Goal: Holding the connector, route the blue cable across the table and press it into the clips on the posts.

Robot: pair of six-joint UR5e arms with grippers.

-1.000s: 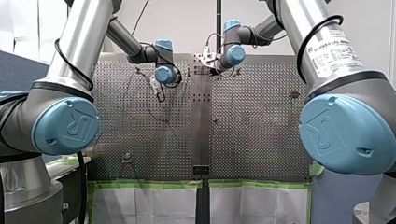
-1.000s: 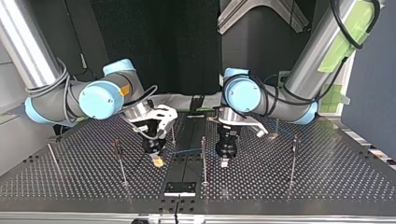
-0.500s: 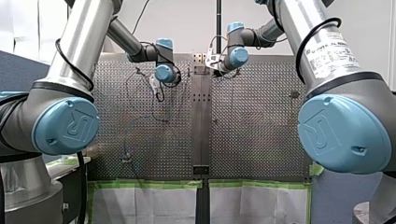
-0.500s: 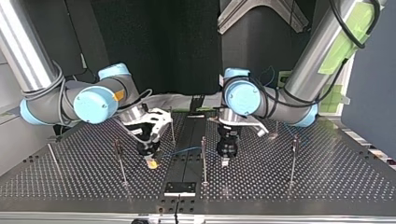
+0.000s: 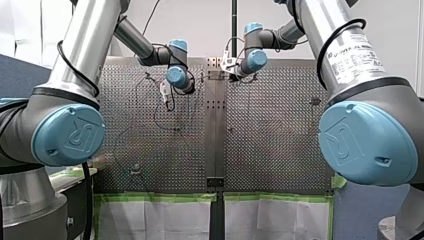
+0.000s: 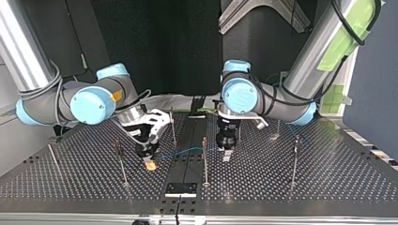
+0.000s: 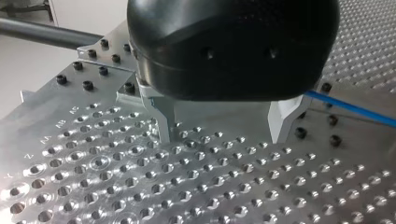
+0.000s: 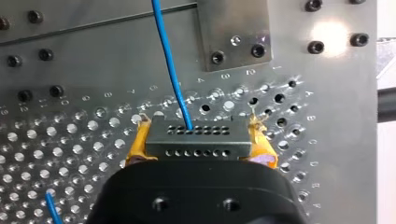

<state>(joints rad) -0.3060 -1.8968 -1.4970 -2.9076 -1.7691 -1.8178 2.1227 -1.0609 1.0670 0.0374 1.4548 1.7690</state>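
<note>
In the right wrist view my right gripper (image 8: pixel 200 140) is shut on the grey connector (image 8: pixel 187 150), which sits between its yellow pads (image 8: pixel 138 145). The blue cable (image 8: pixel 170 65) leaves the connector's top and runs ahead over the plate. In the top view that gripper (image 6: pixel 150 164) hangs low at the left of the centre strip, and the cable (image 6: pixel 183 151) arcs from it toward the middle post (image 6: pixel 204 159). My left gripper (image 7: pixel 223 137) stands open with only bare plate between its metal fingers (image 7: pixel 164 121). The cable (image 7: pixel 350 107) passes beside it, apart from the fingers. In the top view this gripper (image 6: pixel 226 155) hangs just right of the middle post.
Thin upright posts stand on the perforated table (image 6: pixel 328 178): one at the top view's left (image 6: pixel 120 161), one at its right (image 6: pixel 294 159), a further one behind (image 6: pixel 172 126). A small black plate (image 6: pixel 180 189) lies on the centre strip near the front edge.
My left gripper has opened, let go of the cable and risen a little. My right gripper has carried the connector toward the top view's left and slightly nearer.
</note>
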